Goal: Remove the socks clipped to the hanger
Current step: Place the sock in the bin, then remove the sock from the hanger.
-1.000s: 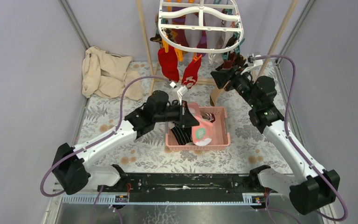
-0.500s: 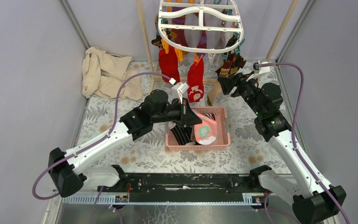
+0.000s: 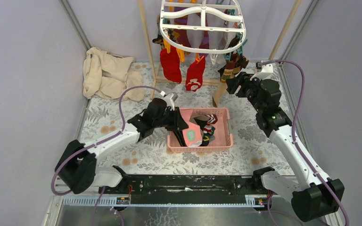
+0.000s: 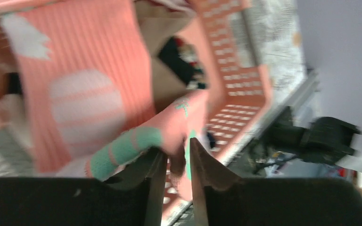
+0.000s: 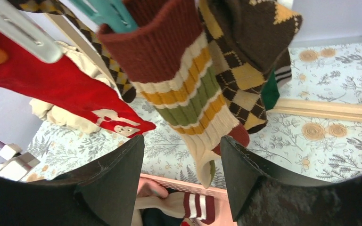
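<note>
Drop-off step on the left: left gripper [image 4: 176, 155] sits over the pink basket [image 3: 224, 136], jaws narrowly apart with the pink sock [image 4: 89, 80] between them. I cannot tell whether it is pinched or loose. Right gripper [image 5: 181, 141] gapes either side of the striped sock [image 5: 179, 84] clipped to the hanger [image 3: 202, 21], not touching. Next, I judge: advance, close on the cuff, pull it off the clip.

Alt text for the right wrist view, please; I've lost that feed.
The right end effector stands open below a brown, yellow and green striped sock hanging from a teal clip, not gripping it. A brown argyle sock hangs to its right, a red sock to its left, with the pink basket below.
</note>
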You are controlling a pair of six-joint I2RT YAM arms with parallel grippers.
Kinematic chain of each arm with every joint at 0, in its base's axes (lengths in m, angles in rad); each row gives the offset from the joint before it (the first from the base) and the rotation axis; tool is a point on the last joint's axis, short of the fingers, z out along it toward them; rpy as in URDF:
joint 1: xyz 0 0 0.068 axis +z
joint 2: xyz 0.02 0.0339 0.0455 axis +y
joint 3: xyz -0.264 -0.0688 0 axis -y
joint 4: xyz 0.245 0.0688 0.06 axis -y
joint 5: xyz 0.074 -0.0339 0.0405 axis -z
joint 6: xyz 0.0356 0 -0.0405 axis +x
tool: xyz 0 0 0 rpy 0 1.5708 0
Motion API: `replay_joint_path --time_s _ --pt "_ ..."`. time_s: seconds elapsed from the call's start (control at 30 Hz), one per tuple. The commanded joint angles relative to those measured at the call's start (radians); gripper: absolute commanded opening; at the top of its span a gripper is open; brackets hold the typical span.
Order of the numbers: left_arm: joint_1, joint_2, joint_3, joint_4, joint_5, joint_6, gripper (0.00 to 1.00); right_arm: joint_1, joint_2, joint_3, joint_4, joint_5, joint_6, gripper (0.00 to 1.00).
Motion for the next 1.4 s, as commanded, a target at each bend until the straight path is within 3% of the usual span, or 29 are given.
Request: replay_joint_path --time_s 0.0,0.1,0.2,0.23,0.5,0.9,0.97,1.07,1.17,1.37 --pt "0.066 0.070 -0.055 0.149 -0.025 0.014 0.41 -0.024 0.029 0.034 0.019 0.018 0.003 0.68" --pt "0.085 0.125 -0.057 0.160 -0.008 0.028 0.63 -0.033 0.055 0.028 0.044 0.002 0.005 0.68" --pt "0.085 0.120 -0.054 0.149 -0.002 0.030 0.97 -0.042 0.077 0.014 0.086 -0.029 0.004 0.68" --pt "0.085 0.103 -0.054 0.139 -0.006 0.032 0.98 -0.045 0.082 0.010 0.098 -0.038 0.004 0.68" --pt "0.084 -0.098 -0.014 0.003 -0.019 0.044 0.99 -0.065 0.132 -0.058 0.266 -0.185 0.020 0.69" --pt "0.084 -0.294 -0.004 -0.134 -0.051 0.071 0.99 -0.065 0.257 -0.058 0.442 -0.131 0.035 0.70" --pt "0.084 -0.301 -0.019 -0.137 -0.055 0.068 0.99 -0.065 0.279 -0.050 0.462 -0.140 0.038 0.63" --pt "0.081 -0.306 -0.037 -0.117 -0.051 0.054 0.99 -0.066 0.281 -0.052 0.486 -0.155 0.048 0.36" --pt "0.074 -0.299 -0.038 -0.105 -0.052 0.046 0.99 -0.066 0.254 -0.074 0.516 -0.195 0.054 0.17" --pt "0.052 -0.256 -0.007 -0.076 -0.059 0.043 0.99 -0.064 0.211 -0.074 0.473 -0.280 0.047 0.08"
